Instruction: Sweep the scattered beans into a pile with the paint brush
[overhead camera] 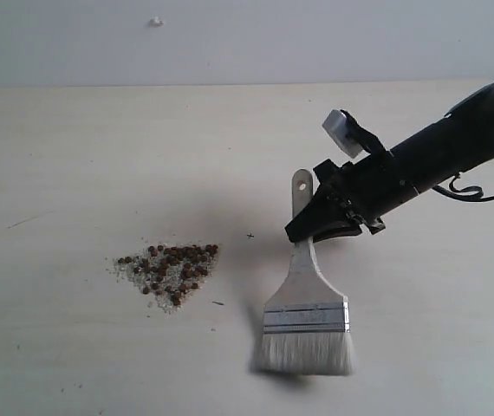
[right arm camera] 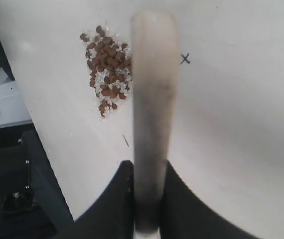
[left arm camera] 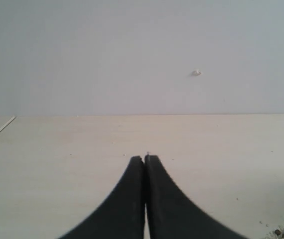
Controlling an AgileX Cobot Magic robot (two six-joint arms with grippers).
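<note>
The paint brush (overhead camera: 306, 310) is noted near-vertical at lower right-centre, bristles downward; its handle is clamped by the right gripper (overhead camera: 306, 227). The left gripper (left arm camera: 145, 162) is found fully closed, empty.

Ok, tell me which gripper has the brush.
The right gripper: it's clamped on the brush handle. The left gripper is shut on nothing.

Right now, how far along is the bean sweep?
Done: the beans lie in one pile, few if any strays. In hand: the right gripper clamps the paint brush handle, bristles down, apart from the pile. The left gripper is shut, empty. Left: probably just tightening the pile's loose edge.
</note>
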